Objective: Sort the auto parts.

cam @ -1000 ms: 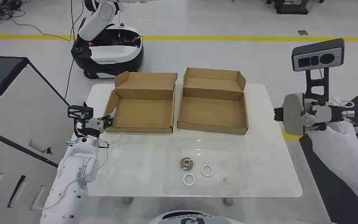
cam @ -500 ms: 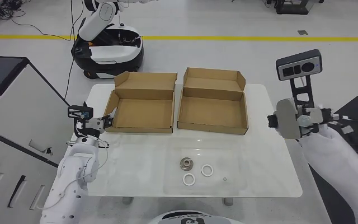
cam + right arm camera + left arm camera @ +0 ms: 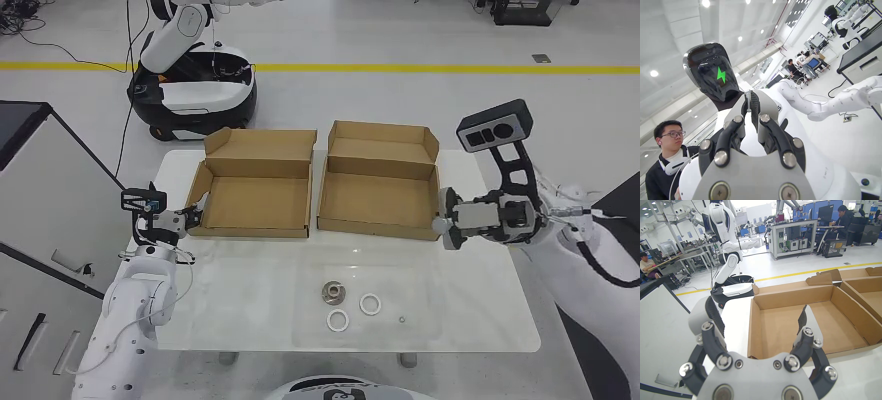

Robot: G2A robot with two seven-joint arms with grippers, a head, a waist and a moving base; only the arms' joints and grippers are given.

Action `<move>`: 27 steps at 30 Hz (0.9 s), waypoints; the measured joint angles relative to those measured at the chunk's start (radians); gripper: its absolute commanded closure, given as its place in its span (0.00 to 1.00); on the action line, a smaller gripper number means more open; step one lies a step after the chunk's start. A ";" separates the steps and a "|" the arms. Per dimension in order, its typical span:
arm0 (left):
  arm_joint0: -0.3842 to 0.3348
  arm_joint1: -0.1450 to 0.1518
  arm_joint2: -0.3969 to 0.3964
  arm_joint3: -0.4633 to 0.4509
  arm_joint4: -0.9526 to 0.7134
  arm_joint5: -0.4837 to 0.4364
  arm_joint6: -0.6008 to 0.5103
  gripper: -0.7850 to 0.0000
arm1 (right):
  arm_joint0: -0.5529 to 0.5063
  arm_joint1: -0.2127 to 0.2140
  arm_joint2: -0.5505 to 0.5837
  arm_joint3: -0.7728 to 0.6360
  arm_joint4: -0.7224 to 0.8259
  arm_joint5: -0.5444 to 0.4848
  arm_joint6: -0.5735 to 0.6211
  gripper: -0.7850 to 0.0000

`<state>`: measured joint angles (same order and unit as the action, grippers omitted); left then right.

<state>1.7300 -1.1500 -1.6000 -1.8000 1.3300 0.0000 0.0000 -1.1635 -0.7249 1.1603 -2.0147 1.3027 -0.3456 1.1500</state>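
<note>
My right arm has swung in from beyond the desk's right edge. The right claw now hangs just off the near right corner of the right box. It is clenched on a bolt, whose threaded shank stands between the fingertips.

The other parts lie loose on the near middle of the desk. A metal hub sits nearest the boxes. Two white rings lie close by, one just beside the hub on its right, the other just in front of it. A tiny part, too small for me to identify, lies a little right of the rings.

Both cardboard boxes sit open side by side at the far half of the desk, their lids folded back. I see nothing inside either.

The left claw has not moved. It is released, fingers spread wide and holding nothing. It hovers at the desk's left edge, just off the near left corner of the left box.
</note>
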 measured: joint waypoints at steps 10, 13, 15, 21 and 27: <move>0.000 0.000 0.000 0.000 0.000 0.000 0.000 0.00 | -0.031 -0.035 0.009 -0.007 0.131 -0.024 0.021 1.00; 0.000 0.000 0.000 0.000 0.000 0.000 0.000 0.00 | -0.037 -0.045 0.013 -0.006 0.152 -0.025 0.023 1.00; 0.000 0.000 0.000 0.000 0.000 0.000 0.000 0.00 | -0.038 -0.050 0.016 -0.004 0.149 -0.020 0.024 1.00; 0.000 0.000 0.000 0.000 0.000 0.000 0.000 0.00 | -0.041 -0.062 0.036 0.000 0.086 0.012 0.004 1.00; 0.000 0.000 0.000 0.000 0.000 0.000 0.000 0.00 | -0.049 -0.070 0.059 -0.004 0.006 0.046 -0.020 1.00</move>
<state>1.7300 -1.1500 -1.6000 -1.8000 1.3300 0.0000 0.0000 -1.2128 -0.7949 1.2192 -2.0187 1.3086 -0.3000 1.1297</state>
